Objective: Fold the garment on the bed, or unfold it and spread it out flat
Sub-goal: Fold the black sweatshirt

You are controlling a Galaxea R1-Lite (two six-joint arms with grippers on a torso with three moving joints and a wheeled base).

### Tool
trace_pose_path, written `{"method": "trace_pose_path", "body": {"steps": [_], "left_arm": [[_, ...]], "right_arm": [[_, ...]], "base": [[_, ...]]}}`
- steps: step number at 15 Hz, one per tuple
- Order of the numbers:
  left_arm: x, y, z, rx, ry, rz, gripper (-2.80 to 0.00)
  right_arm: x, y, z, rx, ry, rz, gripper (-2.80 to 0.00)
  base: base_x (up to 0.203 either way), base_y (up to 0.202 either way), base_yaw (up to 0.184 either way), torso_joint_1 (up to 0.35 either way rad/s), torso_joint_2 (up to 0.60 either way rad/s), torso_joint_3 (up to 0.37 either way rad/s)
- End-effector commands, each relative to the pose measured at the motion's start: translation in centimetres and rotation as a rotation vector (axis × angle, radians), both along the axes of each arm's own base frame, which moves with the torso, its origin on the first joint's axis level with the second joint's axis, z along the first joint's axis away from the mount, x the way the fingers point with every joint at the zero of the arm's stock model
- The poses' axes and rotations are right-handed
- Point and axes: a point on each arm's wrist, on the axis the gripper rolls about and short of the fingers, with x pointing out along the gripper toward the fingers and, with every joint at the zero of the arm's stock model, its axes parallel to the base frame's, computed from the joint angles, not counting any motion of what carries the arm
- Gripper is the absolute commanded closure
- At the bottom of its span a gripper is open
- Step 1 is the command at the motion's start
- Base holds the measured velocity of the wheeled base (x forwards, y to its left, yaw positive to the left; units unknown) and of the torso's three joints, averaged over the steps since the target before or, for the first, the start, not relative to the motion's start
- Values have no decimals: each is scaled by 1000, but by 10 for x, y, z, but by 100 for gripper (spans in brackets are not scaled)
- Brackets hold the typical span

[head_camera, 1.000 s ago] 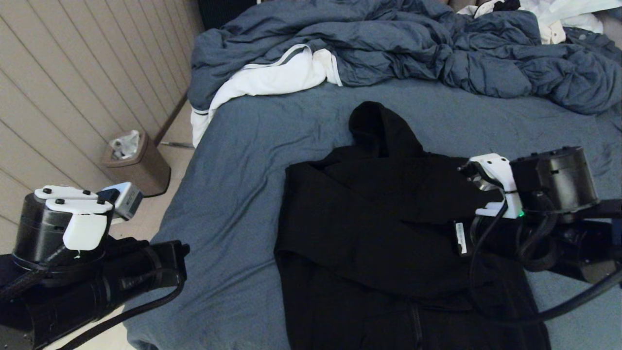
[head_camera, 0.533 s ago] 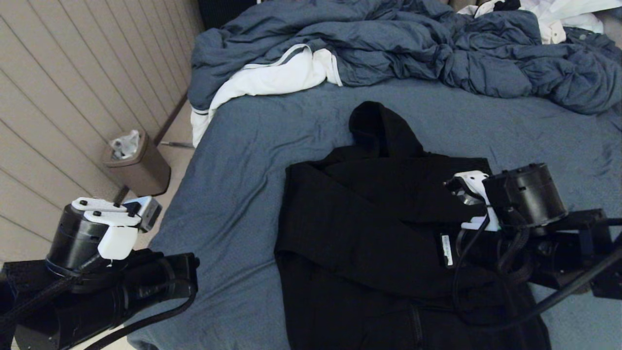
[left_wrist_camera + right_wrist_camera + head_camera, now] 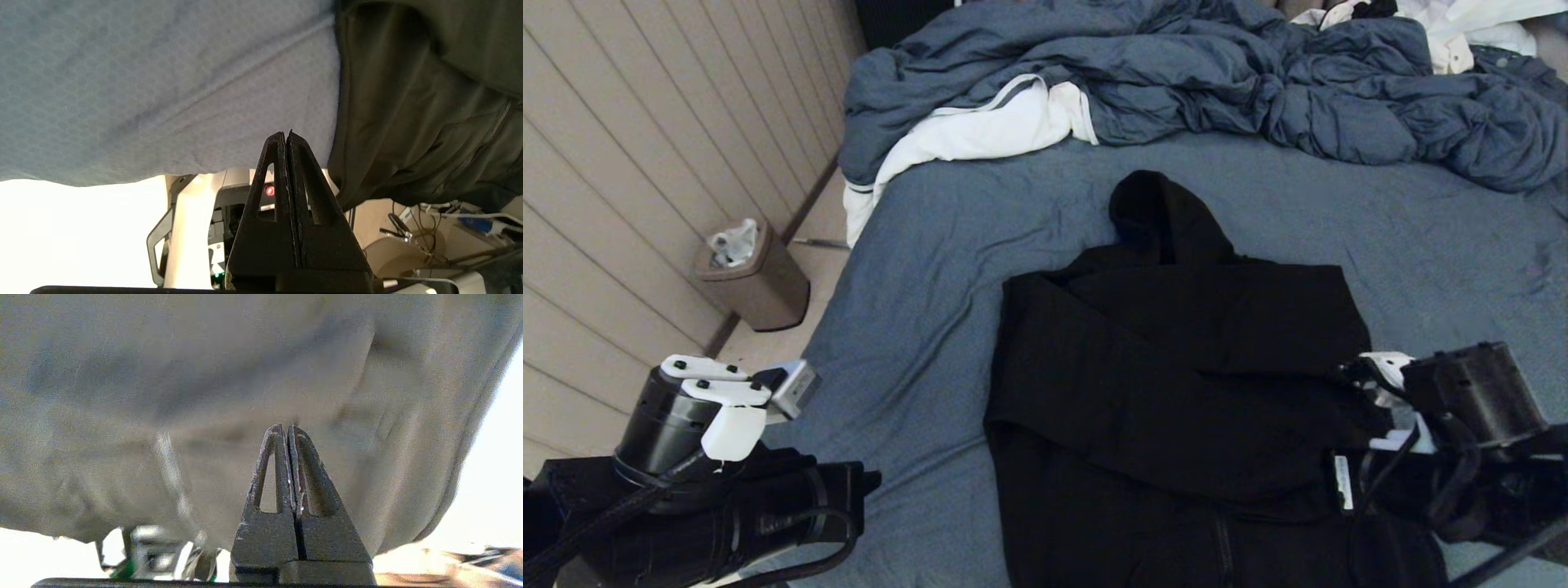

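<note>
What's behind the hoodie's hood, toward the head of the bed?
Behind the hoodie lies bare sheet of the bed, then the rumpled duvet with a white cloth at its edge. What the duvet covers is hidden.

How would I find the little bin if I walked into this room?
Start at the big bed with the blue-grey sheet, then look down its side to the floor by the panelled wall. The small brown bin stands there, crumpled white stuff poking out; a thin rod-like thing is on that floor just beyond it.

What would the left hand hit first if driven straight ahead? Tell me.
Probably the bed's blue-grey sheet: the shut left hand points at it, beside the black hoodie's edge. Depth is unclear.
</note>
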Motion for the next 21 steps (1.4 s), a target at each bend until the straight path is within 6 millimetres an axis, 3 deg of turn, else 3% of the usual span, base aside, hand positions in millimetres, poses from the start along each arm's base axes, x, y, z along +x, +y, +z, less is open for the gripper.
{"method": "trace_pose_path", "body": {"steps": [1, 7, 11, 14, 18, 21], "left_arm": [[1, -3, -3, 4, 12, -5, 0], [-6, -12, -10, 24, 37, -52, 0], [-6, -12, -11, 29, 36, -50, 0], [-4, -14, -16, 48, 55, -51, 0], [4, -21, -25, 69, 88, -51, 0], [13, -31, -21, 62, 74, -57, 0]], "right_arm": [[-18, -9, 0, 41, -9, -5, 0], [-73, -26, -17, 100, -15, -33, 0], [-93, -39, -25, 93, 26, -110, 0], [-90, -41, -32, 77, 88, -133, 0], [-71, -46, -35, 58, 150, -193, 0], [-60, -48, -32, 54, 80, -197, 0]], "base": [[0, 0, 0, 0, 0, 0], [0, 0, 0, 0, 0, 0], [0, 0, 0, 0, 0, 0], [0, 0, 0, 0, 0, 0], [0, 0, 0, 0, 0, 0], [0, 0, 0, 0, 0, 0]]}}
